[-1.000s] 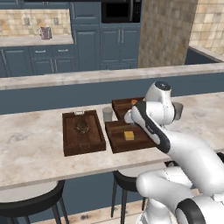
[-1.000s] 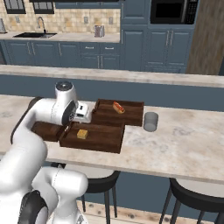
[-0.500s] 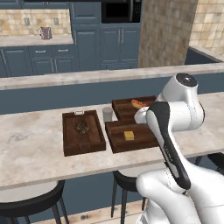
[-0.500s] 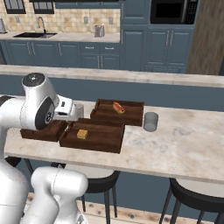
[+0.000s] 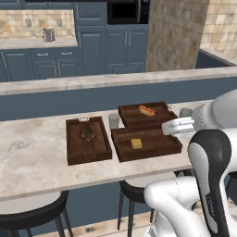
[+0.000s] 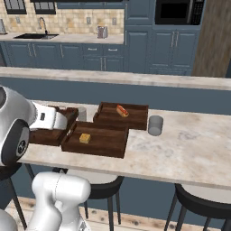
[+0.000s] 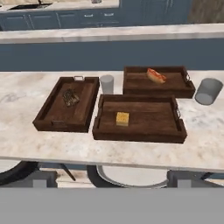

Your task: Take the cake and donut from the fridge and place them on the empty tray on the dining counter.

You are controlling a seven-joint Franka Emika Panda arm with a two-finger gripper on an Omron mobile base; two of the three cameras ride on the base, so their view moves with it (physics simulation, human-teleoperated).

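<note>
Gripper (image 7: pixel 112 181) spread wide at the bottom middle of the hand view, holding nothing. Cake (image 7: pixel 122 118) sitting flat in the near tray (image 7: pixel 139 133), middle of the hand view, on the desk (image 7: pixel 205 144). No donut on that tray yet, so only half done. Could go wrong: dropping the donut in the wrong tray, the one with the sausage bun (image 7: pixel 156 75) at upper right or the one with the dark crumbly bit (image 7: pixel 70 98) at left. Could also land on the cake or bump the grey cup (image 7: pixel 208 91) at far right.
</note>
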